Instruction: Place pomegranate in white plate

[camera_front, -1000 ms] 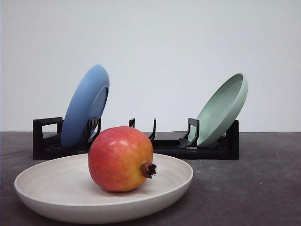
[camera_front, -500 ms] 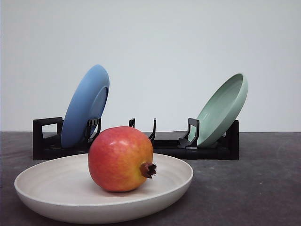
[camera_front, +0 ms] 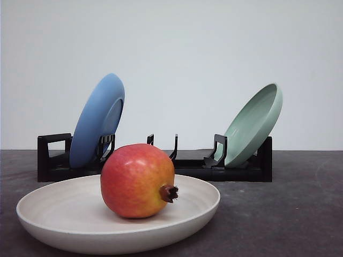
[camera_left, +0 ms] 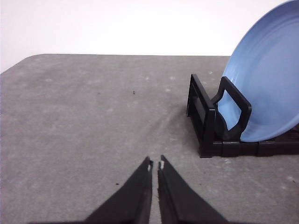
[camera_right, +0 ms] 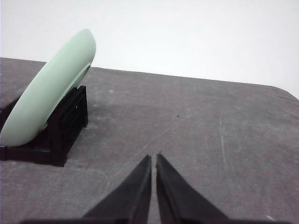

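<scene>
The pomegranate (camera_front: 138, 180), smooth, round, red with a yellow-orange blush, lies inside the white plate (camera_front: 64, 227), a wide shallow matte dish at the lower left of the front view. Its dark crown points right, so its axis runs roughly level. Behind, a black rack (camera_front: 53, 163) on the grey desk (camera_front: 300, 214) holds 2 tilted plates: a blue plate (camera_front: 96, 120) and a pale green plate (camera_front: 254, 123). The left end effector (camera_left: 155, 165) and the right end effector (camera_right: 153, 159) both hang over bare desk, fingertips nearly touching, holding nothing.
</scene>
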`<state>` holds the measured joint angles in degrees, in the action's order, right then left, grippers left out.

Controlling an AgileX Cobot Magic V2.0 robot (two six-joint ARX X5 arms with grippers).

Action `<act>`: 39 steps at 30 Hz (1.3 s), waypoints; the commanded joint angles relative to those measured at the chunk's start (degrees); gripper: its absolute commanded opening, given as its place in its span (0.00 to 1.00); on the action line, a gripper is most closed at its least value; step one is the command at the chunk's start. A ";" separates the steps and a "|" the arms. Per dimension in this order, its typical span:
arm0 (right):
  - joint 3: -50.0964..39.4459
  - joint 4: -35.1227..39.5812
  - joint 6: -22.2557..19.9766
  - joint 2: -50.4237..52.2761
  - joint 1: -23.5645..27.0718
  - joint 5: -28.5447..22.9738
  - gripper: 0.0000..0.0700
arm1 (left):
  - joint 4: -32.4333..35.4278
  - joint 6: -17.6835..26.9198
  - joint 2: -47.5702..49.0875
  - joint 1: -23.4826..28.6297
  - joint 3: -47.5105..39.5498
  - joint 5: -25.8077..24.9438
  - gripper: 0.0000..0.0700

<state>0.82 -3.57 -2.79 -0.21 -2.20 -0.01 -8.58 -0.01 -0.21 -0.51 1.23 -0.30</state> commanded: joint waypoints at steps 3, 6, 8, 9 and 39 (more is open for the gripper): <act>-0.24 0.85 -0.24 0.00 0.02 -0.04 0.02 | 0.68 0.42 0.02 0.02 -0.57 -0.11 0.00; -0.24 0.85 -0.24 0.00 0.02 -0.04 0.02 | 0.68 0.42 0.02 0.02 -0.56 -0.11 0.00; -0.24 0.85 -0.24 0.00 0.02 -0.04 0.02 | 0.68 0.42 0.02 0.02 -0.57 -0.11 0.00; -0.24 0.85 -0.24 0.00 0.02 -0.04 0.02 | 0.68 0.42 0.02 0.02 -0.57 -0.11 0.00; -0.24 0.85 -0.24 0.00 0.02 -0.04 0.02 | 0.68 0.42 0.02 0.02 -0.57 -0.11 0.00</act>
<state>0.84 -3.57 -2.79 -0.21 -2.20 -0.01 -8.58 -0.03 -0.21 -0.51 1.23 -0.30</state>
